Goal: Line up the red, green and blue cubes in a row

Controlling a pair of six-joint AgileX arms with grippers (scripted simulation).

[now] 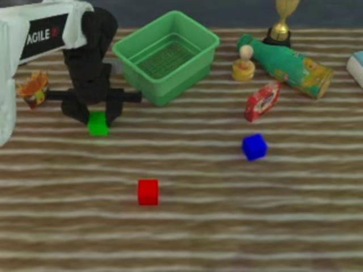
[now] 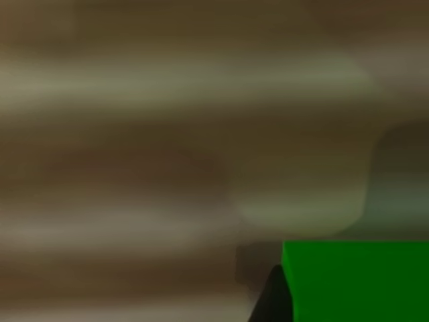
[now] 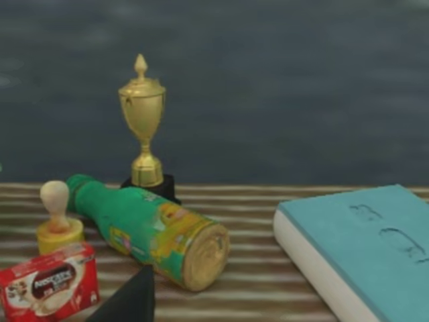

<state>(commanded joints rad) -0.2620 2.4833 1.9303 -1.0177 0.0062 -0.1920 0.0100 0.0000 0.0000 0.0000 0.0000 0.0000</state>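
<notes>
Straddling the green cube (image 1: 97,123) near the table's (image 1: 198,238) left edge, the left gripper (image 1: 97,116) had a dark finger on either side of it, jaws barely wider than the cube; whether they pressed it could not be told. The red cube (image 1: 148,191) lay toward the front edge, left of centre; the blue cube (image 1: 254,147) sat right of centre, apart from both. The green basket (image 1: 165,55) by the back edge held nothing visible. The right arm appeared only as a dark finger tip (image 3: 131,298) in its wrist view.
</notes>
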